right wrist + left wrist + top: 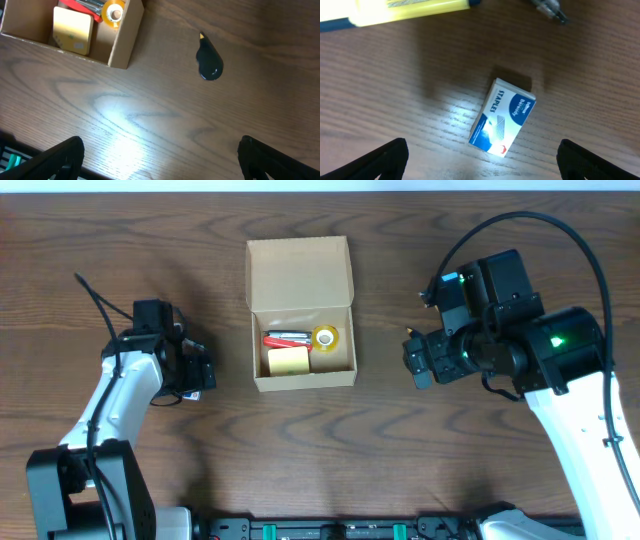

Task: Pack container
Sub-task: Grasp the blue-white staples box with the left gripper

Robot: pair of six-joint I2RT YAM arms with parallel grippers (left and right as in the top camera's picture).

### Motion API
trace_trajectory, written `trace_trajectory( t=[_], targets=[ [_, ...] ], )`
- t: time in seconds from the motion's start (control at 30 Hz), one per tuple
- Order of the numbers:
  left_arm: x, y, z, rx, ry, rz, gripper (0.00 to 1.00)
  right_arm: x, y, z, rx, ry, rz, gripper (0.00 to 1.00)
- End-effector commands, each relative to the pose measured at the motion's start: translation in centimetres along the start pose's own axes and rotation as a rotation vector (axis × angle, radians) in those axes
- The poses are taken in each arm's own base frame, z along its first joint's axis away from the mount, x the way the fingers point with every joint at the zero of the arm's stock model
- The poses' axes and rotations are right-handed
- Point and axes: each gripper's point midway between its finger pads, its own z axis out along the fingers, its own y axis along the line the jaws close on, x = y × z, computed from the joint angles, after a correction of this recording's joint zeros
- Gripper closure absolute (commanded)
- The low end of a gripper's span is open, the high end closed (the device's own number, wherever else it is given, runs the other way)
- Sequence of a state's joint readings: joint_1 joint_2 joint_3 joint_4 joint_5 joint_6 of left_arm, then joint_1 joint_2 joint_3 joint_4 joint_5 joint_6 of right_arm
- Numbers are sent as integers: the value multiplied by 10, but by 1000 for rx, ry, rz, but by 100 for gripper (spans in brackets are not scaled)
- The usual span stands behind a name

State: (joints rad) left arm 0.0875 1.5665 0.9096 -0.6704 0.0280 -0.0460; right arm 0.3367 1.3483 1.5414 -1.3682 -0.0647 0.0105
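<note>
Both hands gape wide, empty. The left hand (pixel 482 160) hovers over a staples box (pixel 502 117), the right hand (pixel 160 157) over a dark, yellow-tipped object. The container (pixel 300 315) sits between them, lid open. It looks light, thin-walled and easily crushed, so it is probably best taken by the flap's free edge.

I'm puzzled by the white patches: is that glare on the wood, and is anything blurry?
Yes, glare: left wrist view, sheen on the table beside the staple box, the yellow marker blurred at top; right wrist view, a similar sheen low centre; overhead view, even light, no glare.
</note>
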Motion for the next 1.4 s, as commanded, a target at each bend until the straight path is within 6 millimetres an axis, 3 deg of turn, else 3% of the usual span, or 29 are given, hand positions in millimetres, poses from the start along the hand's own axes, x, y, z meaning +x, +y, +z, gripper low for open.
trace_trajectory(
  t=[0.0, 0.17, 0.2, 0.37, 0.47, 0.7, 1.13, 1.37],
  targets=[
    [-6, -5, 1, 21, -4, 94, 2, 1, -1, -3, -3, -8, 0, 1],
    [-5, -8, 10, 18, 7, 144, 0, 1, -1, -3, -4, -9, 0, 1],
    [-5, -10, 13, 16, 10, 152, 5, 1, -1, -3, -3, -9, -1, 1],
    [-3, -25, 26, -9, 28, 234, 8, 1, -1, -3, -4, -9, 0, 1],
    [-4, -21, 29, -90, 25, 265, 9, 1, -1, -3, -4, -9, -1, 1],
    [-5, -18, 29, -97, 23, 230, 10, 1, -1, -3, -4, -8, 0, 1],
    [5, -20, 39, -23, 76, 199, 38, 1, -1, -3, -3, -8, -1, 1],
    [6, -22, 40, -6, 83, 196, 61, 1, -1, -3, -3, -9, -1, 1]
  ],
)
